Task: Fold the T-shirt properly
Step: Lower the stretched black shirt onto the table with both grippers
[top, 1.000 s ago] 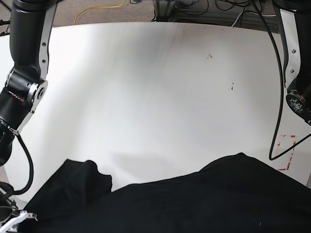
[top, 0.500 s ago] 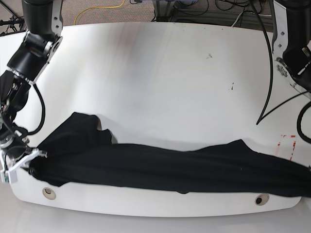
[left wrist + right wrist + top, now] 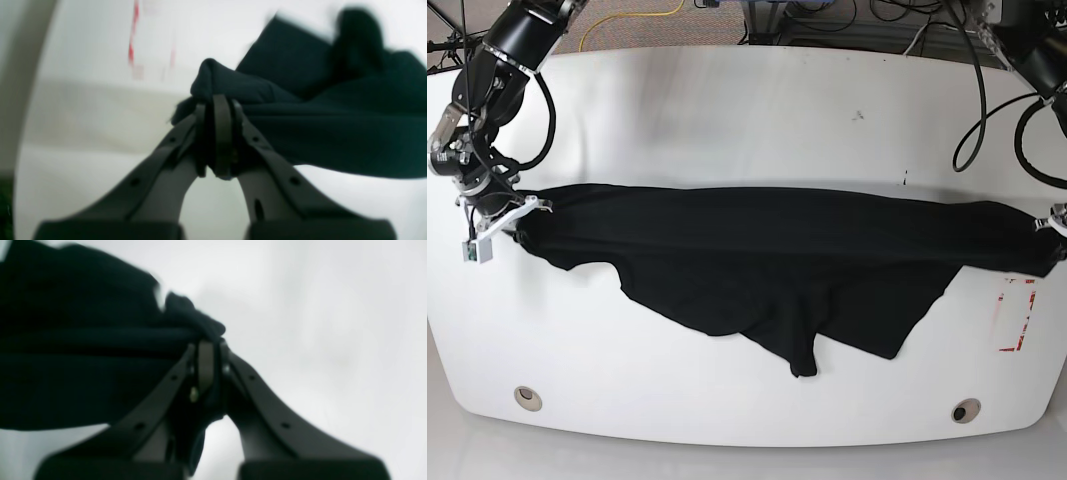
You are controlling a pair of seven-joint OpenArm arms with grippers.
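Black jaws of the left gripper [image 3: 218, 110] pinching shut on a bunched corner of the large plain black soft-cloth T-shirt [image 3: 767, 260]; right gripper [image 3: 208, 346] clamping the opposite corner likewise. Having swung away from the near edge, now stretching the shirt taut across the middle of the white rounded table [image 3: 727, 110], lower half trailing in uneven folds toward the front. Likely readying for laying flat; not yet spreading smooth, so folding proper yet to begin.
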